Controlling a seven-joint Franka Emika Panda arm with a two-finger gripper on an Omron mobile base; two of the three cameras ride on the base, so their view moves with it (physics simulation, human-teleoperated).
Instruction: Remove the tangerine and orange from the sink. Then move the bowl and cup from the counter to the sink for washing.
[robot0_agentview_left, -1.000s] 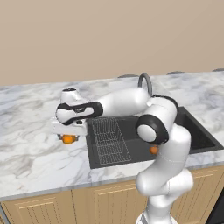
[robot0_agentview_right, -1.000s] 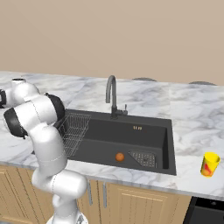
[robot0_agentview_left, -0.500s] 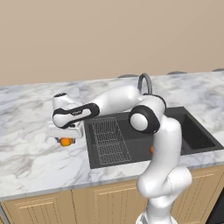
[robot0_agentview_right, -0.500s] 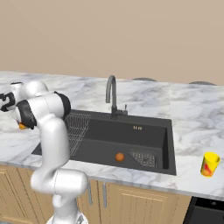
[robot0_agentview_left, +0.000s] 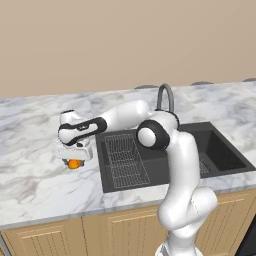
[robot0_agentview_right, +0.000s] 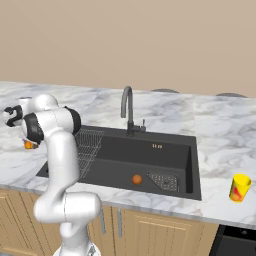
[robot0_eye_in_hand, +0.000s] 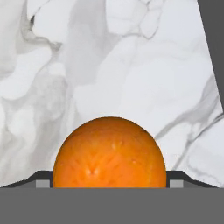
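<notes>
— Where's the fruit?
— One orange fruit (robot0_eye_in_hand: 109, 152) is held over the counter (robot0_agentview_left: 35, 185) left of the sink (robot0_agentview_right: 170, 155), half hidden between the gripper (robot0_agentview_left: 74, 159)'s spread jaws.
— The other?
— On the sink floor (robot0_agentview_right: 136, 179).

Plain tan wall (robot0_agentview_left: 125, 40) runs behind my work area, no pattern, evenly lit. Below me light wood cabinets (robot0_agentview_right: 150, 232) w/ framed door panels & small metal handles (robot0_agentview_right: 119, 222). Dark appliance front (robot0_agentview_right: 237, 242) at far right, beside the cabinets. Soft flat light, barely any shadows.
</notes>
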